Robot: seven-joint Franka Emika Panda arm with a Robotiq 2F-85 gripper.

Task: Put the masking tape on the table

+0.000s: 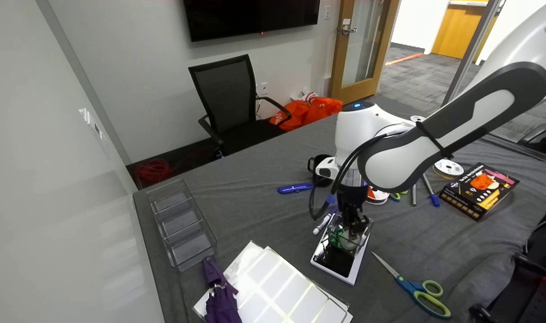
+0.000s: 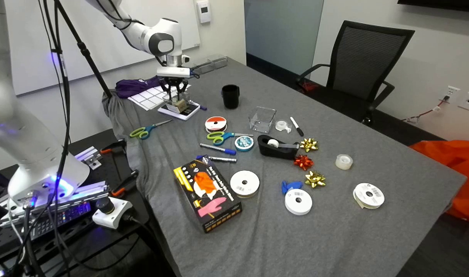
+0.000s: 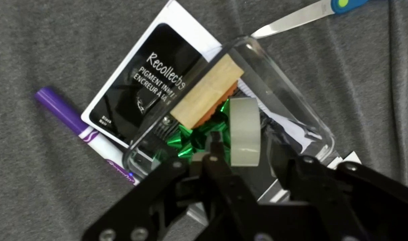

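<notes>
The masking tape is a whitish roll (image 3: pixel 245 132) standing on edge inside a clear plastic box (image 3: pixel 301 100). The roll also shows in an exterior view (image 1: pixel 348 240). A green bow (image 3: pixel 180 142) and a wooden block (image 3: pixel 209 92) share the box. My gripper (image 3: pixel 243 145) is open and reaches down into the box, one finger on each side of the roll. Small gaps show between roll and fingers. My gripper is also in both exterior views (image 1: pixel 354 224) (image 2: pixel 175 96). The table (image 1: pixel 255 202) (image 2: pixel 334 238) is covered in dark grey cloth.
The box stands on a black-and-white ink pad (image 3: pixel 133 93). A purple marker (image 3: pixel 100 145) and scissors (image 3: pixel 297 20) lie close beside it. White label sheets (image 1: pixel 277 287), a black mug (image 2: pixel 230 96) and an empty clear box (image 2: pixel 262 120) are also on the table.
</notes>
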